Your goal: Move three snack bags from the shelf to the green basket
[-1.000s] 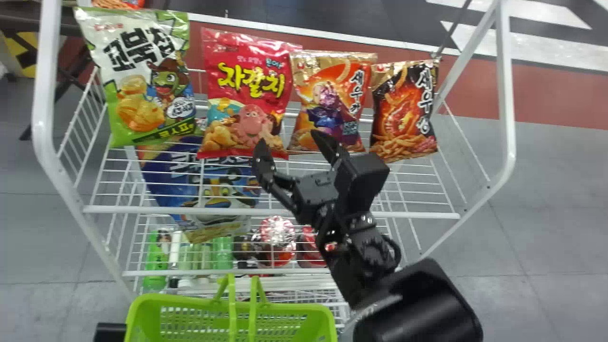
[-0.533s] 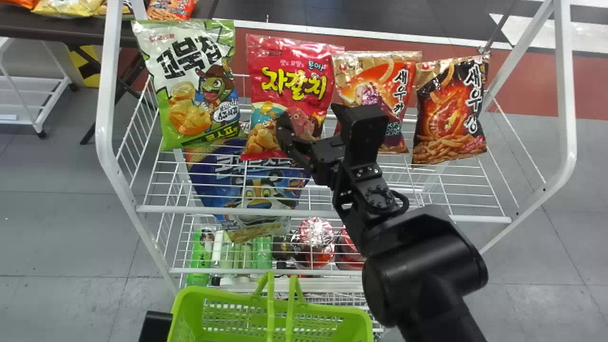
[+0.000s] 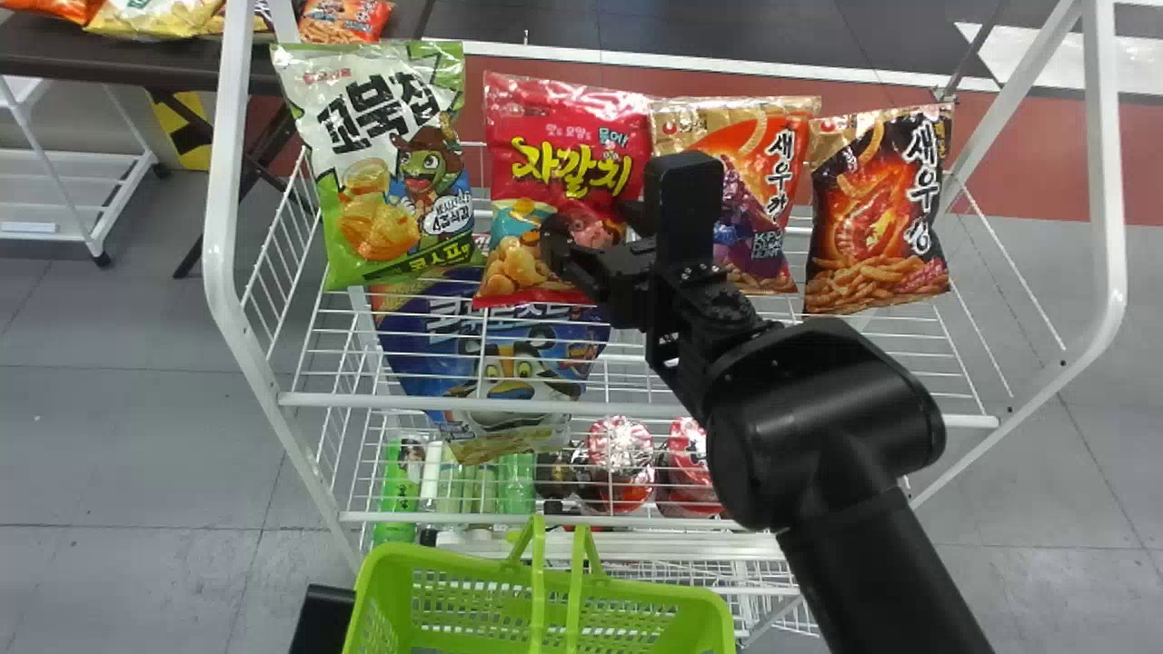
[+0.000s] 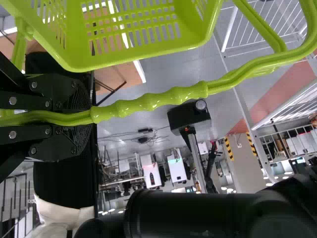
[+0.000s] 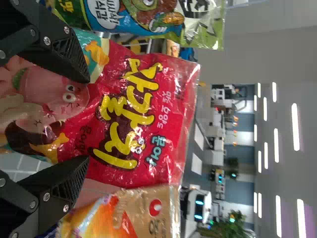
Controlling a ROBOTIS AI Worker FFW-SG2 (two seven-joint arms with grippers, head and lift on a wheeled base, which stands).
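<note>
My right gripper stands open in front of the lower half of the red snack bag. In the right wrist view, its fingertips are apart, overlapping the front of the red bag. A green-white bag stands to its left; an orange-gold bag and a black-orange bag are to its right. Below the upper rack is a blue bag. The green basket is at the bottom edge. My left gripper is shut on the basket handle.
The white wire shelf has a front rail and slanted side posts. Bottles and red-wrapped packs lie lower down. A dark table with more bags is behind left. A black block is beside the basket.
The head view has turned, so shelf and basket appear farther right. My right gripper has moved forward, from the bags' lower edges up in front of the red bag.
</note>
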